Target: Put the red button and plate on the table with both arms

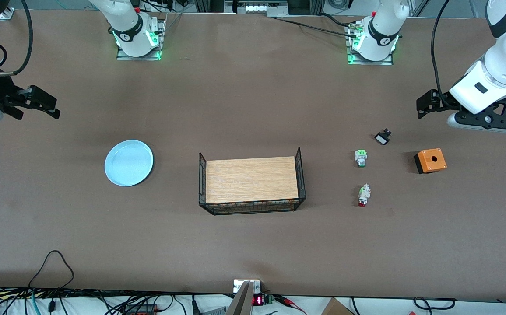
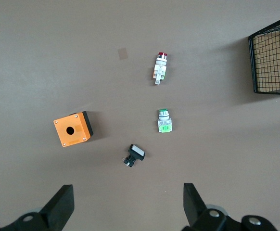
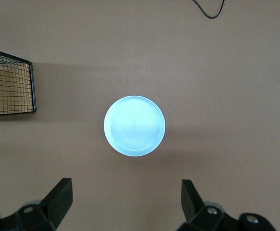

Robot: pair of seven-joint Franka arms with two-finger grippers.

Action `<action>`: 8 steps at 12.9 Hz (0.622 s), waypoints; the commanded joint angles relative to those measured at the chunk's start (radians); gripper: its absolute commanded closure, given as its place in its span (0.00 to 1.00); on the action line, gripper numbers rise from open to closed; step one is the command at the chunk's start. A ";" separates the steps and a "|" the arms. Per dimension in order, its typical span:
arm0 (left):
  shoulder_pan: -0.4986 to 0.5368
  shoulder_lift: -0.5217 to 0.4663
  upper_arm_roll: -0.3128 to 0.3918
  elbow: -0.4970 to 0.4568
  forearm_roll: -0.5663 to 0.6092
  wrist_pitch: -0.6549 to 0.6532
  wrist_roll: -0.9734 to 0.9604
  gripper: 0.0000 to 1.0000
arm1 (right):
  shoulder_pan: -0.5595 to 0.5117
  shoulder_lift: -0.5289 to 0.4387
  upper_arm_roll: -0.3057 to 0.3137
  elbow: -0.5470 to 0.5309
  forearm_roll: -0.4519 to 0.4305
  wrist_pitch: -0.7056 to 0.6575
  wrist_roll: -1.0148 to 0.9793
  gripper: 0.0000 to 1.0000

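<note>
While both arms hung raised at the two ends of the table [image 1: 253, 245], nothing on it was held. The left gripper [image 2: 128, 204] hovered over the left arm's end of the table, its black fingers [image 2: 60, 204] spread wide and empty, with a scatter of small parts on the surface below it. Among them the red button [image 1: 363, 195] lay on its side on the bare brown surface, red cap pointing toward the front camera; it showed again in the left wrist view [image 2: 159, 67]. The green-capped switch [image 1: 360, 157] lay just farther from the front camera than the red button, apart from it, and a small black-and-white switch [image 1: 383, 138] lay farther off again. The orange box [image 1: 430, 160], with a round hole in its top, sat toward the left arm's end of the table, beside the green-capped switch but well apart from it. The right gripper [image 3: 125, 202] hovered over the right arm's end of the table, its jaws likewise wide apart and gripping nothing. The plate [image 1: 128, 162] lay flat on the table near that end, pale blue, round and empty, and sat centred in the right wrist view [image 3: 134, 126]. Between the plate and the buttons stood the wooden tray [image 1: 251, 179] with black wire sides, touching neither.
</note>
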 commanded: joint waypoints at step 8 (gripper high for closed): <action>-0.005 0.016 0.006 0.034 -0.020 -0.026 0.015 0.00 | 0.035 -0.062 0.028 -0.049 -0.054 -0.014 0.032 0.00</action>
